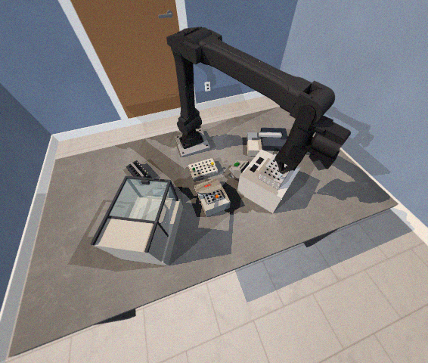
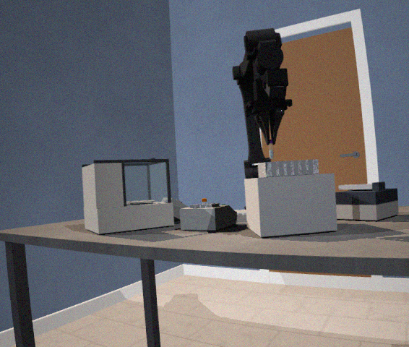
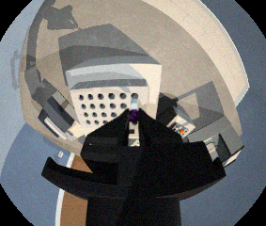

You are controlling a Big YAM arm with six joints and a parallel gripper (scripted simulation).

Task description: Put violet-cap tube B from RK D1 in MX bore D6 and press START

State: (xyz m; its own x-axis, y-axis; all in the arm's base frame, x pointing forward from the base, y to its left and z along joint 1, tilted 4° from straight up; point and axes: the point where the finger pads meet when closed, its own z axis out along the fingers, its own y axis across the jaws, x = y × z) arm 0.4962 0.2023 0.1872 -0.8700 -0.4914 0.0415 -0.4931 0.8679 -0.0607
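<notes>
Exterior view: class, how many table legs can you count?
2 table legs: one at the bench's left corner, one further right, below the glass-walled balance. Other legs may be hidden outside the frame.

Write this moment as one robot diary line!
gripper: shut on tube B | place: above mixer MX bores | tube: not yet seated

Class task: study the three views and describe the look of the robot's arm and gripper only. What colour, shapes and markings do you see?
The arm is matte black throughout, built of boxy, square-edged links with chunky blocks at the joints. It stands on a pale grey base plate. The gripper has two slim black fingers tapering to a narrow point. No cables, labels or markings are visible.
</notes>
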